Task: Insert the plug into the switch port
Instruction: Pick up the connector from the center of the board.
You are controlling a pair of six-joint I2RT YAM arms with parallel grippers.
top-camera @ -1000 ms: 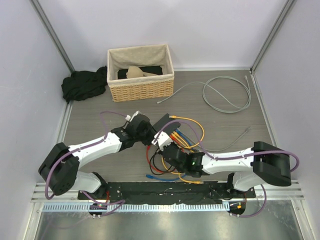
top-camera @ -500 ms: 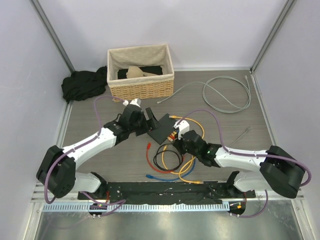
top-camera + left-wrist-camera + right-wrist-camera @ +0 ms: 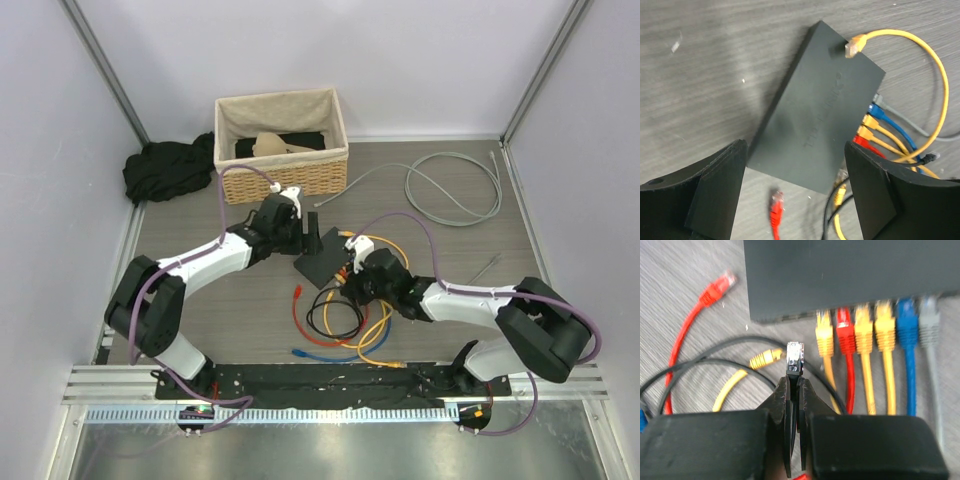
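the left gripper (image 3: pixel 796 180) had just let go and stood spread wide above the switch (image 3: pixel 815 110), which lay flat on the table (image 3: pixel 700 75). the right gripper (image 3: pixel 794 382) pinched the plug (image 3: pixel 794 355) just short of the switch's edge, likely ready to push.

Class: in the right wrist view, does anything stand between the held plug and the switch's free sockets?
Nothing visible does. The clear plug in the right tool faces free sockets on the flat dark-grey switch; a black cable merely lies beneath it.

Switch (image 3: pixel 320 262) between left arm (image 3: pixel 215 258) and right arm (image 3: pixel 460 300), cables (image 3: pixel 297 296) alongside.
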